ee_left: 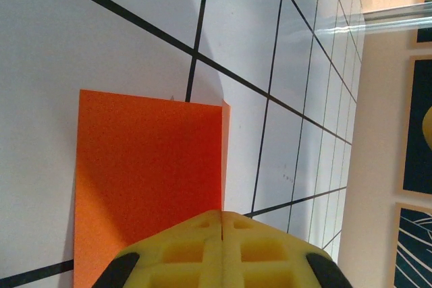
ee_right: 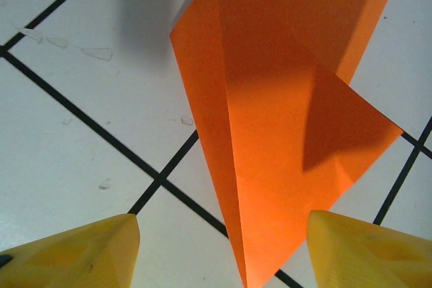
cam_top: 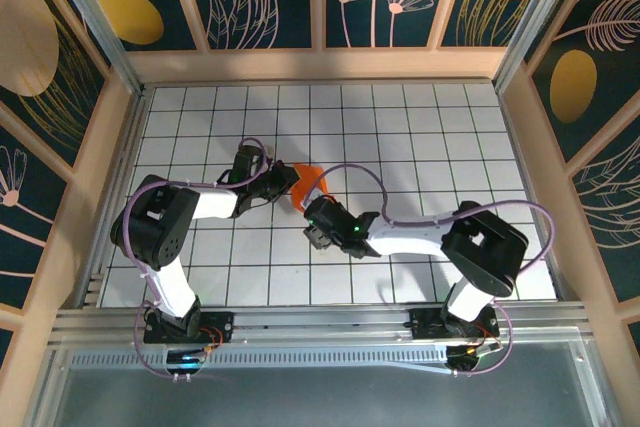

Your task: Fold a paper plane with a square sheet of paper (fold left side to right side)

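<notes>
**Left pincer shut at the paper's edge, right pincer wide around its point**

The left pincer [ee_left: 221, 215] is closed, its two yellow fingers [ee_left: 182, 251] pressed together with only a thin seam between them. Its tip sits over the right-hand edge of the orange paper [ee_left: 148, 180]. Whether a layer is pinched in that seam cannot be told. From this wrist the paper looks like a flat rectangle lying on the white gridded worktop [ee_left: 121, 38], with a second thin layer peeping out along its right edge.

The right pincer [ee_right: 223, 261] stands wide and grips nothing. The paper's narrow pointed end lies on the worktop between its fingers. One finger [ee_right: 88, 254] is well clear of the paper, and the other [ee_right: 371, 251] is just beside the paper's edge. From here the paper widens away from the pincer into a creased wedge. A folded flap throws a shadow across the layer beneath it.

From above, the paper [cam_top: 310, 183] lies near the middle of the worktop. The left pincer [cam_top: 285, 183] meets it from the left, and the right pincer [cam_top: 312, 211] is on the side nearer the arm bases.
</notes>
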Controlling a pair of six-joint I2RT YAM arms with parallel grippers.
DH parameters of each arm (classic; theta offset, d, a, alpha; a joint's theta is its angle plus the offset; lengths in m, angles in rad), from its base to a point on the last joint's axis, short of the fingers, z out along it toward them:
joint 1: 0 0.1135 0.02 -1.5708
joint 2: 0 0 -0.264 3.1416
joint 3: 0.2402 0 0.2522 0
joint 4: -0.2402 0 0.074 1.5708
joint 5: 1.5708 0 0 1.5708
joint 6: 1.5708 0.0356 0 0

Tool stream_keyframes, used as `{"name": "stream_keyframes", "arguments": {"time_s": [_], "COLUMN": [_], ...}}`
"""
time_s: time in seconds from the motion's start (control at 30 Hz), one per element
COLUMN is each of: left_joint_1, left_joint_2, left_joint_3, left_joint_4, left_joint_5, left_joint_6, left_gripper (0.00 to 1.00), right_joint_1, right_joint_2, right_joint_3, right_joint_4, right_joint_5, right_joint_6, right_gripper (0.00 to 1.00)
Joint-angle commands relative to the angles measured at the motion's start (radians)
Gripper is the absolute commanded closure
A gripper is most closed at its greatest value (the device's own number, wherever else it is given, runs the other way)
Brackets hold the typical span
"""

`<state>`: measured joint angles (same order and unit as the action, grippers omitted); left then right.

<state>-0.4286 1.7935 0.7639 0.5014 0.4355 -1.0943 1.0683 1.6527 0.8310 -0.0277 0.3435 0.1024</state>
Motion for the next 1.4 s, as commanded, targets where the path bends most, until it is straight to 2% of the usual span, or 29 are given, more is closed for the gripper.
{"name": "stream_keyframes", "arguments": {"time_s": [0.0,0.4,0.77,1.3,1.37], "left_joint_1": [-0.011,-0.019,-0.022,-0.024,-0.023], "left_joint_2": [-0.028,-0.043,-0.043,-0.053,-0.063], "left_joint_3": [0.011,0.017,0.022,0.026,0.028], "left_joint_4": [-0.013,-0.027,-0.034,-0.044,-0.055], "left_joint_5": [-0.009,-0.021,-0.012,-0.01,-0.021], "left_joint_6": [-0.01,-0.014,-0.014,-0.001,0.005], "left_gripper": [1.0,1.0,1.0,1.0,0.93], "right_joint_1": [0.005,-0.001,-0.02,-0.022,-0.023], "right_joint_2": [0.03,0.111,0.11,0.124,0.127], "right_joint_3": [0.042,0.076,0.072,0.067,0.064], "right_joint_4": [0.037,0.078,0.071,0.057,0.055], "right_joint_5": [0.093,0.132,0.155,0.152,0.156], "right_joint_6": [0.01,0.009,0.011,0.006,0.006], "right_gripper": [0.35,0.42,0.63,0.86,0.89]}}
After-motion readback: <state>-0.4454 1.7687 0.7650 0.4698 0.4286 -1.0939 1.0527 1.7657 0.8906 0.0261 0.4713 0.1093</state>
